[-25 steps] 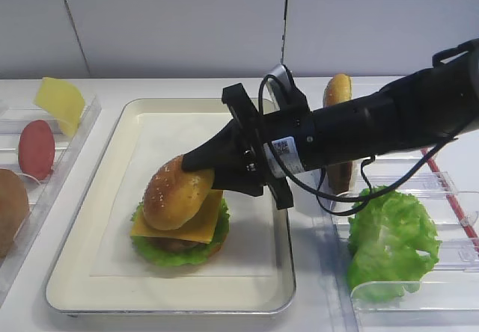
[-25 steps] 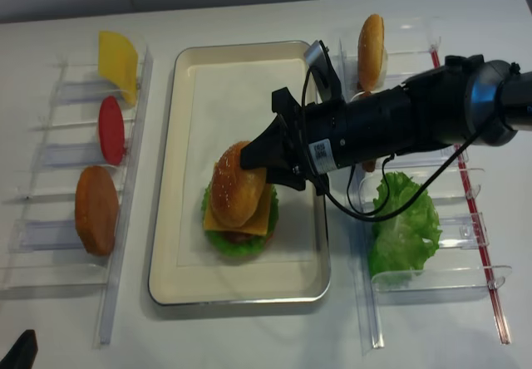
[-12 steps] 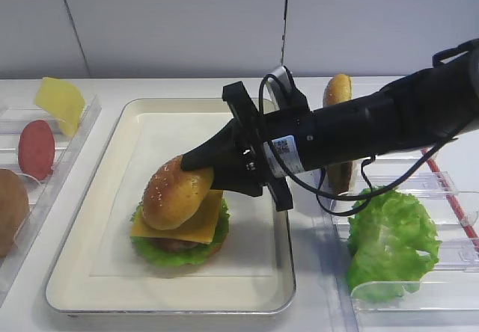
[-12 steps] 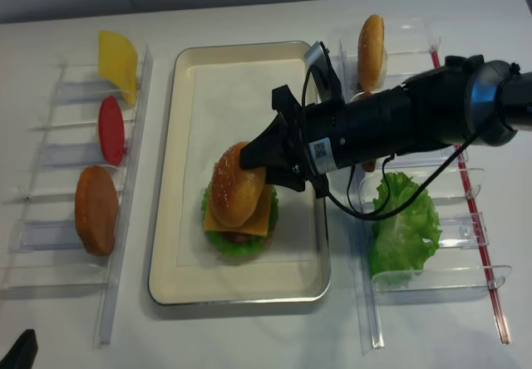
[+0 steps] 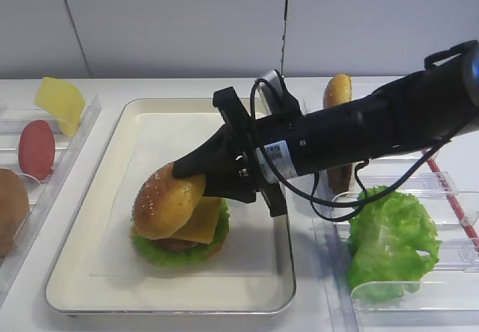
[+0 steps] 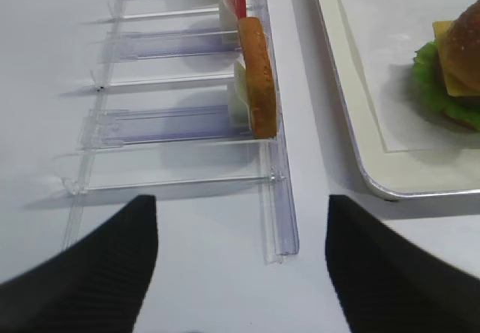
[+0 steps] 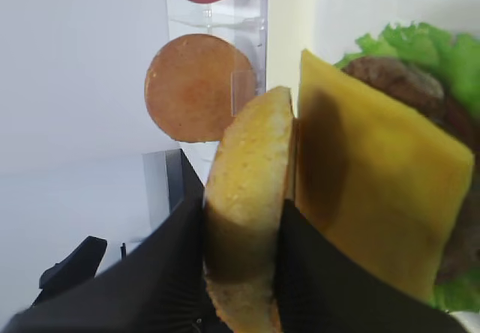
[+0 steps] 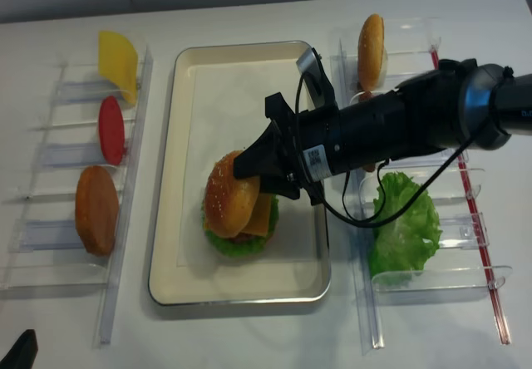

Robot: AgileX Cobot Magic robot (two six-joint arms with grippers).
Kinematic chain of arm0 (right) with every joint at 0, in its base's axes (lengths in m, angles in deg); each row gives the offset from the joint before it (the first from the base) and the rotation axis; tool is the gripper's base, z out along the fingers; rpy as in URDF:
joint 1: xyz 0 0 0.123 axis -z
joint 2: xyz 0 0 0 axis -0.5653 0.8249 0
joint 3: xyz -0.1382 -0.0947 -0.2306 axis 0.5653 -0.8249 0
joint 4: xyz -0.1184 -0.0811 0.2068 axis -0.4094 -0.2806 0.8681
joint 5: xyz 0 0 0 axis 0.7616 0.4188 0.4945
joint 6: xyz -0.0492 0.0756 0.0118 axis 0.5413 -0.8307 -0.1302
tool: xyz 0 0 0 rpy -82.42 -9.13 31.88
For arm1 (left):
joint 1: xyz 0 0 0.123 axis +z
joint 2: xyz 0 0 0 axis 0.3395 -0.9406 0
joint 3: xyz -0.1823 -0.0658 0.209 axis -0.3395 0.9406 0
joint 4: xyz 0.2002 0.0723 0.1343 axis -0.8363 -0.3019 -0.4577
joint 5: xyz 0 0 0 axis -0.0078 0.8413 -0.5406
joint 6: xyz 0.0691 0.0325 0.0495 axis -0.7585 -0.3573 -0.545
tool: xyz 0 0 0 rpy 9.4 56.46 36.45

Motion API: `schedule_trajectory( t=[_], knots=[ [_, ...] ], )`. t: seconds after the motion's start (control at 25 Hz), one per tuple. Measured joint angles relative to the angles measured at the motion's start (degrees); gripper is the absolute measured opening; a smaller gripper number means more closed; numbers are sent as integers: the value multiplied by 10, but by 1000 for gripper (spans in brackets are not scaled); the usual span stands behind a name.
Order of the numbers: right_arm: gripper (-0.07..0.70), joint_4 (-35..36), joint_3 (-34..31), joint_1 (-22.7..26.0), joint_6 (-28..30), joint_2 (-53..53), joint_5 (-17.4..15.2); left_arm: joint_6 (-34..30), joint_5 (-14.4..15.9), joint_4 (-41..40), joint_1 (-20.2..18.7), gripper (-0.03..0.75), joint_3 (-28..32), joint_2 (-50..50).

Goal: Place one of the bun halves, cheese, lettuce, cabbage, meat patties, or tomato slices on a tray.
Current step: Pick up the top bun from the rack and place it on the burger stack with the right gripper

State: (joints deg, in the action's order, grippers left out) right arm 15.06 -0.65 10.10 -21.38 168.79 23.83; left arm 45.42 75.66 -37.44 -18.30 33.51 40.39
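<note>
Golden-brown sesame bun top (image 5: 167,201) sits pinched in my right claw (image 5: 196,173) — jaws pressed onto it from both sides, as the right wrist view shows, with the pale cut face of the bun (image 7: 249,198) squeezed between the two black fingers (image 7: 169,250).

Bun top is tilted, its lower edge touching the cheese slice (image 5: 203,222) on the stack; the domed side faces left in the front high view. Stack from what I can see: cheese over a dark meat patty (image 7: 397,82), frilly lettuce (image 5: 168,251) spilling out around the bottom. The whole stack stands on the paper liner of the cream tray (image 5: 90,197), toward its near half.

Right arm reaches in from the right, across the tray's right rim.

Left rack (image 8: 50,182) holds, back to front, a yellow cheese slice (image 8: 118,61), a red tomato slice (image 8: 110,130) and a brown bun half (image 8: 96,209), each standing in its own slot. Right rack (image 8: 432,277) holds an upright bun half (image 8: 371,41) at the back and a large loose lettuce leaf (image 8: 405,228) nearer the front.

Left claw (image 6: 240,265) — fingers spread wide, nothing between them, hovering above the white worktop (image 6: 45,63) just off the near end of the left rack.
</note>
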Motion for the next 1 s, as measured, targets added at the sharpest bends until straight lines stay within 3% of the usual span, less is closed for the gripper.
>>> schedule_trajectory(
  t=[1.0],
  knots=[
    [267, 0, 0, 0, 10, 0, 8, 0, 0, 0, 0, 449, 0, 0]
  ],
)
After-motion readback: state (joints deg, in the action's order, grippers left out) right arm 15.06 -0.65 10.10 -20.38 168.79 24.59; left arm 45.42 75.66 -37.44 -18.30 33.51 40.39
